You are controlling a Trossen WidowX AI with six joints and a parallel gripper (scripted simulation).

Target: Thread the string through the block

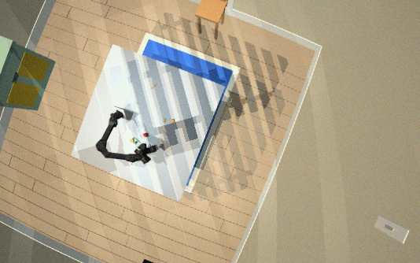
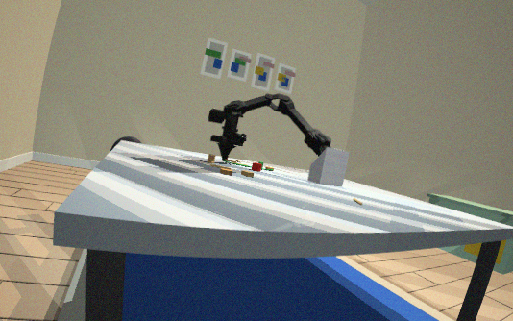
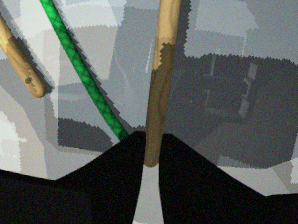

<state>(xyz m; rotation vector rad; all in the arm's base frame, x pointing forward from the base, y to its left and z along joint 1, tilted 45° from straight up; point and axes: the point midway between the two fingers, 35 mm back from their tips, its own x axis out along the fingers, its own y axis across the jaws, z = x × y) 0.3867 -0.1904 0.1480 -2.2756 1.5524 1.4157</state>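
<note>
My gripper (image 2: 225, 159) (image 3: 152, 143) is shut on the thin wooden stick (image 3: 161, 85), close above the table. The stick's near end shows between the fingertips and it runs up the wrist view. The green string (image 3: 86, 75) runs down to the left finger, where it passes out of sight. A small upright wooden piece (image 1: 160, 146) (image 2: 211, 158) stands near the gripper. It may be the block, but its hole cannot be made out. A small yellowish round piece (image 1: 132, 140) (image 2: 270, 168), perhaps the button, lies near green pieces.
A loose stick (image 3: 26, 75) lies left of the string. Another stick (image 1: 153, 86) (image 2: 357, 201) lies farther off. A red piece (image 1: 145, 135) (image 2: 256, 166) and two wooden pieces (image 1: 164, 120) (image 2: 226, 171) (image 1: 172, 120) (image 2: 247, 173) lie nearby. A grey box (image 2: 329, 166) stands by the arm's base.
</note>
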